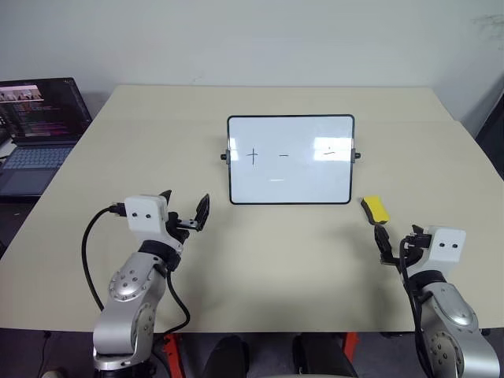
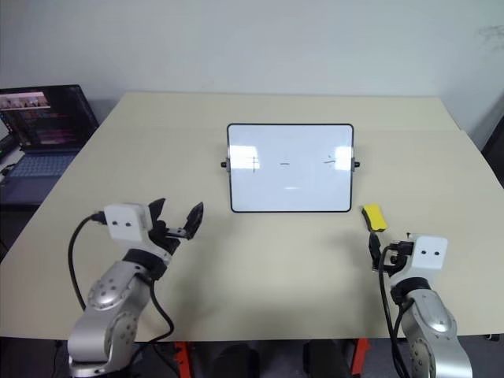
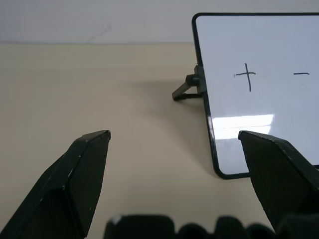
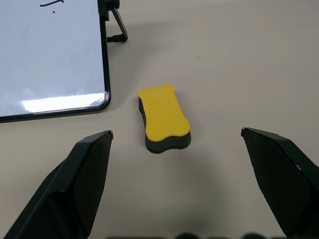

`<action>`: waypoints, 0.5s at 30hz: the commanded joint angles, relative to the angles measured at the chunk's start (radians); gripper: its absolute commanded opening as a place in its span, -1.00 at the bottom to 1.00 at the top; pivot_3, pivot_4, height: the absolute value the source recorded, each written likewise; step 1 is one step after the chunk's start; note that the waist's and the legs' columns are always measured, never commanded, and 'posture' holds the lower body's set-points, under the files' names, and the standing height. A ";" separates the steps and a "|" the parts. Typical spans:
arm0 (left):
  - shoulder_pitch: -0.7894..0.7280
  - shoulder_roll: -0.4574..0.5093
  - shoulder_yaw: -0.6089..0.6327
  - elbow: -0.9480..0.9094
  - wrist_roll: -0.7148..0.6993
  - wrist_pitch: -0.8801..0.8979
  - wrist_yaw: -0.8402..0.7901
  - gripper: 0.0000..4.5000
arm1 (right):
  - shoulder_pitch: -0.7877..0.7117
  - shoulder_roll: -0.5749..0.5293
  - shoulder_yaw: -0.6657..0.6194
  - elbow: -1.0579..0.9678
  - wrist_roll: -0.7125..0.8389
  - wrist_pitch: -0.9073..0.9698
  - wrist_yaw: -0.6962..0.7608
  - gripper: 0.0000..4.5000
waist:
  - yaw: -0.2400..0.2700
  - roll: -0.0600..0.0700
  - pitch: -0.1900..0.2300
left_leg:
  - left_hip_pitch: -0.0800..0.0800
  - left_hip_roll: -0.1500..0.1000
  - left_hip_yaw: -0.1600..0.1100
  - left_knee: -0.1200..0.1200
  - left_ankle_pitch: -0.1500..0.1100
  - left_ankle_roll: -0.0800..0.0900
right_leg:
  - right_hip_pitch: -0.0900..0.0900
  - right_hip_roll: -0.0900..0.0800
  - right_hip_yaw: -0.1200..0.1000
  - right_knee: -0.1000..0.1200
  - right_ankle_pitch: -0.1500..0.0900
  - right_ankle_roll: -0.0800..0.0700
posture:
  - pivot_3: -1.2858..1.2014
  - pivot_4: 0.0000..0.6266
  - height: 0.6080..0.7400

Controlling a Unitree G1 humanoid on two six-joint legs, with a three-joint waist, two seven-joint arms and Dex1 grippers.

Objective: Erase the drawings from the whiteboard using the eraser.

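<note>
- The right end effector (image 4: 177, 144), a pair of black fingers on a white wrist block, hovers low over the beige worktop (image 1: 276, 260) near its front right part; its fingers are spread wide and grip nothing.
- The left end effector (image 1: 185, 209), built the same, is raised over the front left part of the worktop, its fingers likewise wide apart and empty, aimed toward the lower left corner of the board.
- The small yellow rectangular eraser (image 4: 163, 117) with a dark underside lies flat on the worktop just ahead of the right end effector, centred between its two fingers in the right wrist view but clear of both.
- The eraser's long axis runs roughly away from the robot, its far end angled slightly toward the board; yellow face up.
- The eraser sits just beside the lower right corner of the glossy white rectangular whiteboard (image 1: 290, 177) with a thin black frame, not touching it.
- The whiteboard stands tilted back on small side props at mid-worktop, long side across.
- The thin black drawings (image 1: 253, 155) sit in a row: a plus sign, a dash, then a stroke with a dot.
- An open dark laptop (image 1: 35, 134) rests off the far left edge.
</note>
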 commanded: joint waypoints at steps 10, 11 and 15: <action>-0.233 0.225 0.002 0.131 -0.189 0.203 -0.289 1.00 | -0.114 -0.021 0.000 -0.026 0.020 0.065 -0.008 0.98 | -0.002 0.000 0.000 | 0.000 0.000 0.000 0.000 0.000 0.000 | 0.000 0.000 0.000 0.000 0.000 0.000 | 0.03 -0.52 1.00; -0.254 0.239 -0.005 0.140 -0.198 0.216 -0.311 1.00 | -0.125 -0.023 0.001 -0.023 0.020 0.069 -0.006 0.98 | -0.002 0.000 0.000 | 0.000 0.000 0.000 0.000 0.000 0.000 | 0.000 0.000 0.000 0.000 0.000 0.000 | 0.03 -0.52 1.00; -0.310 0.284 -0.029 0.159 -0.239 0.280 -0.390 1.00 | -0.153 -0.029 -0.008 -0.007 0.021 0.078 0.002 0.98 | -0.002 0.000 0.000 | -0.001 0.000 0.000 0.000 0.000 0.000 | -0.001 0.000 0.000 0.000 0.000 0.000 | 0.03 -0.52 1.00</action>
